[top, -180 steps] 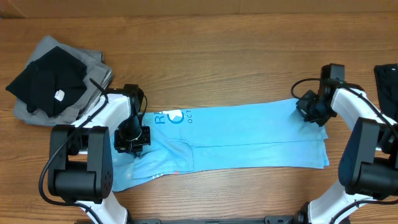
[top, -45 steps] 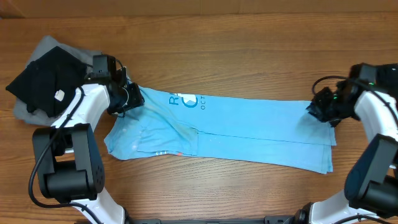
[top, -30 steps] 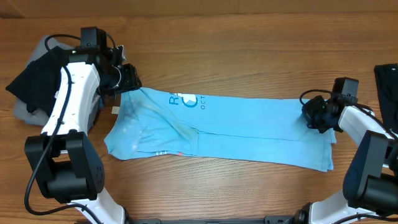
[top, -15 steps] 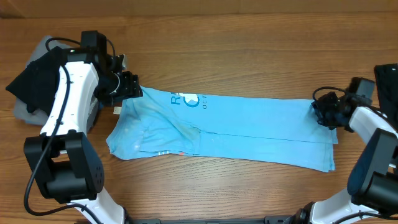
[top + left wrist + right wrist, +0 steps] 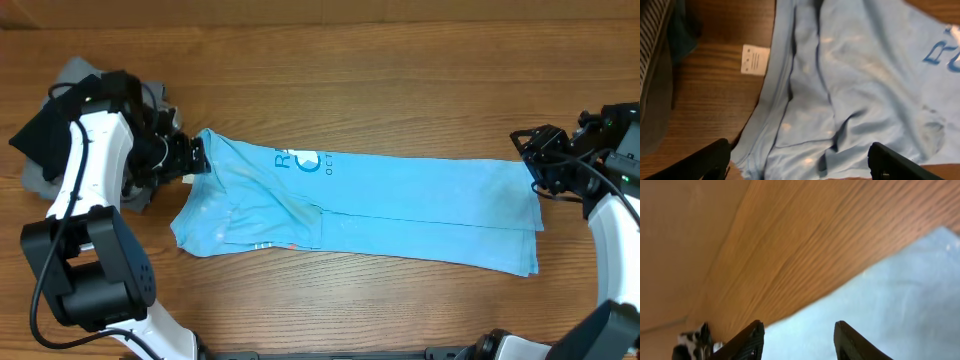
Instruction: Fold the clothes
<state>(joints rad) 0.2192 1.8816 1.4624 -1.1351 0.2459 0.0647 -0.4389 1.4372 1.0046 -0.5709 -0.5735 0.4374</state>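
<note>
While the overhead camera takes in the whole sky-blue T-shirt [image 5: 400, 210], stretched as a long folded band across the wooden table [image 5: 400, 80], we need the wrist cameras to read the hands. From the left wrist we see the left gripper [image 5: 800, 165] with its fingers [image 5: 705, 160] spread wide and nothing between them. The creased, collar-end cloth lies under and ahead of it. A small white tag [image 5: 755, 59] rests on bare wood ahead of the left finger, right at the shirt's edge. Blue lettering [image 5: 940, 52] shows far ahead on the right. The overhead view shows the pile of black and grey clothes [image 5: 50, 130] behind that arm, and the left gripper [image 5: 192, 160] sitting at the shirt's upper corner.

From the right wrist we see mostly wood grain, with a pale blue corner of the shirt ahead of the fingers and to their right. The right gripper [image 5: 799, 340] holds its fingers apart, and no cloth is pinched between them. Overhead, the right gripper [image 5: 530, 155] hangs at the shirt's far upper corner. It does not touch the fabric.

Half a second ago both hands sat closer in on the shirt's two ends. Now the left one has slipped down along the corner and the right one has drawn outward. The shirt itself lies as it did.
</note>
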